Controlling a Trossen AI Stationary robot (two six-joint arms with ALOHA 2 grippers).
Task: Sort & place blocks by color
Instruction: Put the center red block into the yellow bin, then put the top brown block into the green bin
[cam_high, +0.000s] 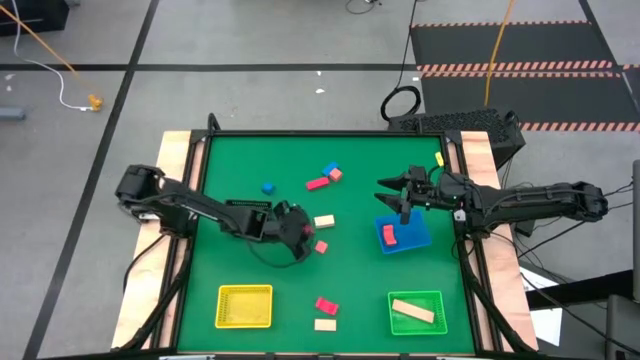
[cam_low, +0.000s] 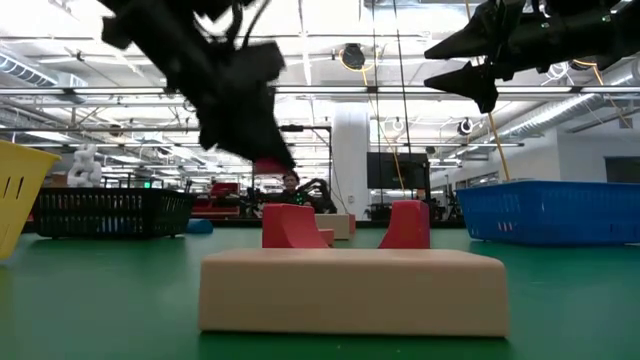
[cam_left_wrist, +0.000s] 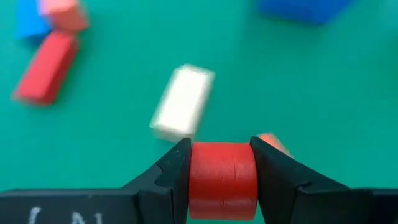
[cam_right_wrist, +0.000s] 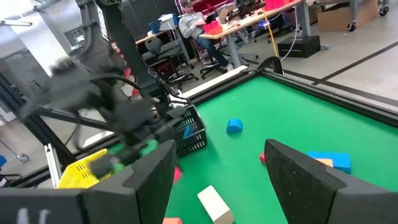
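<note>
A green table (cam_high: 250, 170) is seen from above, with two dark robot arms reaching in from its sides. The left gripper (cam_high: 300, 232) is positioned near the middle of the table, and its two fingers are closed against the sides of a red block (cam_left_wrist: 222, 180), which is clamped between them in the left wrist view. Just beyond that gripper, a cream block (cam_high: 324, 221) lies flat on the table, and a small salmon-pink block (cam_high: 321, 246) lies just beside the gripper.

The right gripper (cam_high: 392, 189) is held above the table at the right, near a blue tray (cam_high: 420, 238); its fingers are spread wide and nothing is held between them. A red block (cam_high: 389, 235) lies inside the blue tray.

Toward the far side of the table, a red bar (cam_high: 318, 183), a blue block (cam_high: 329, 169) and a salmon-pink cube (cam_high: 337, 174) are grouped closely together, and a small blue piece (cam_high: 268, 187) lies apart to their left.

Along the near edge, a yellow tray (cam_high: 245, 306) is seen at the left and a green tray (cam_high: 416, 312) at the right, with a long cream bar (cam_high: 412, 311) lying in the green tray. Between the two trays, a red piece (cam_high: 326, 305) and a cream piece (cam_high: 324, 324) lie on the table close to each other.
</note>
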